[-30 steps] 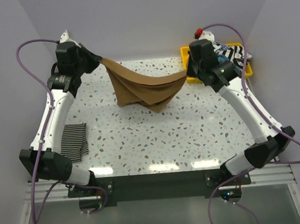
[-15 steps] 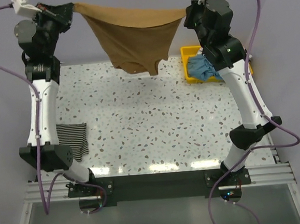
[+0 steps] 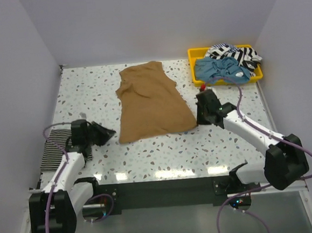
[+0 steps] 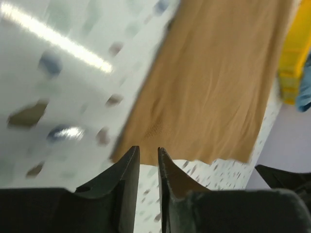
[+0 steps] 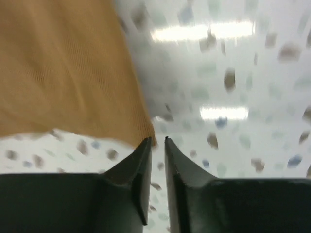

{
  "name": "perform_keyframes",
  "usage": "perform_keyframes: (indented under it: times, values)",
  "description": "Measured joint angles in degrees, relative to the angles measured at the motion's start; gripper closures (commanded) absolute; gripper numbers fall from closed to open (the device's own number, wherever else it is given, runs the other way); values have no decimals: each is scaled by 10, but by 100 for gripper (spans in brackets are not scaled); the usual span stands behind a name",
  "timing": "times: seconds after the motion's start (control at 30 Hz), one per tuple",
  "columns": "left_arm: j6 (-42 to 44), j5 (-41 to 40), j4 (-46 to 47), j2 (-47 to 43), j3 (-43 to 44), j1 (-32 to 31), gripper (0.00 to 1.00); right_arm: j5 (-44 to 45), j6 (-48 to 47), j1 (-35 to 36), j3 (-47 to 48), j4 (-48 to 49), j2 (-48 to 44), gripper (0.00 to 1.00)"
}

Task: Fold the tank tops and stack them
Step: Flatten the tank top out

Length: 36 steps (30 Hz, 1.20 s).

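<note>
1. Change noted: a second ago the plain tan-brown sleeveless cloth tank top [image 3: 152,100] hung stretched in the air between both arms; now it lies spread flat on the speckled white table [image 3: 164,148], shoulders toward the far edge, hem toward us.
2. The left gripper [image 3: 111,133] sits low at the hem's near-left corner; in its wrist view the fingers [image 4: 127,167] stand narrowly apart with nothing between them; the cloth corner lies just beyond the tips.
3. The right gripper [image 3: 199,116] sits low at the hem's near-right corner; its fingers [image 5: 141,165] likewise show a narrow empty gap; the cloth corner touches or nearly touches one tip, and we cannot tell which.
4. We read both as having let go; the tan top rests on its own.
5. Elsewhere: a thin-striped black-and-white top [image 3: 56,151], apparently folded, lies at the left edge beside the left arm; a light blue top [image 3: 222,68] and a bolder striped top [image 3: 232,52] are heaped in the yellow plastic tray [image 3: 192,65] at the far right.
6. Meaning, in our judgement: the spreading step is done; the fold is not yet begun; fresh grips on the hem or sides come next; stacking on the thin-striped piece follows; two tops still wait.
</note>
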Motion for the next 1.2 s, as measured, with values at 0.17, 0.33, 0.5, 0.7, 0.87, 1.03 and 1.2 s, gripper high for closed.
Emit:
perform_keyframes:
  times: [0.17,0.33,0.5,0.7,0.87,1.03,1.2]
  values:
    - [7,31,-79,-86,-117,-30,54,-32,47,5,-175,-39,-37,44]
    - [29,21,-129,-129,-66,-67,53,-17,80,5,-182,-52,-140,43]
    - [53,-18,-162,-111,-15,-79,55,15,103,6,-182,-39,-145,45]
    - [91,-54,-185,-50,-6,-115,57,33,112,5,-172,6,-35,54]
    - [123,-89,-192,-6,14,-155,60,34,125,5,-171,34,-20,54]
    - [138,-142,-198,9,34,-220,63,35,133,5,-174,48,-35,54]
    - [139,-198,-203,54,65,-284,64,35,137,5,-184,51,-43,55]
